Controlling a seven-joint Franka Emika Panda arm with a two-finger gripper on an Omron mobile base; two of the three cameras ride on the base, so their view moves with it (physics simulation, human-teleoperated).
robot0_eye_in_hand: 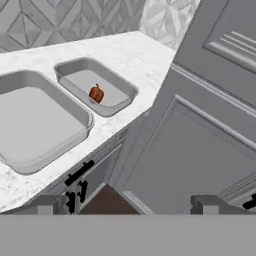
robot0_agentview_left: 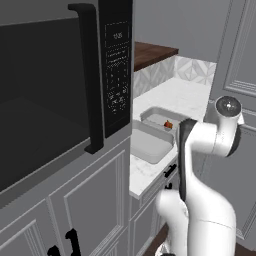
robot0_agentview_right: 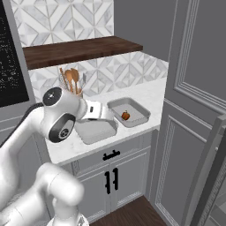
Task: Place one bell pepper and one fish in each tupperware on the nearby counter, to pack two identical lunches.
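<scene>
Two light-grey tupperware sit side by side on the white marble counter (robot0_eye_in_hand: 125,55). The farther tupperware (robot0_eye_in_hand: 114,95) holds one red bell pepper (robot0_eye_in_hand: 96,93), also seen as a small red bell pepper (robot0_agentview_left: 168,124) and bell pepper (robot0_agentview_right: 125,115) from the base. The nearer tupperware (robot0_eye_in_hand: 35,125) has nothing in it. My gripper (robot0_eye_in_hand: 130,204) hangs open in front of the counter's edge, to the right of the tupperware, with nothing between its fingertips (robot0_eye_in_hand: 50,204). The fish is out of view.
A black microwave (robot0_agentview_left: 50,100) stands close on the left above grey cabinets. A tall grey panelled door (robot0_agentview_right: 194,110) walls off the right of the counter. A holder of wooden spoons (robot0_agentview_right: 70,81) stands at the back, under a dark wooden shelf (robot0_agentview_right: 79,48).
</scene>
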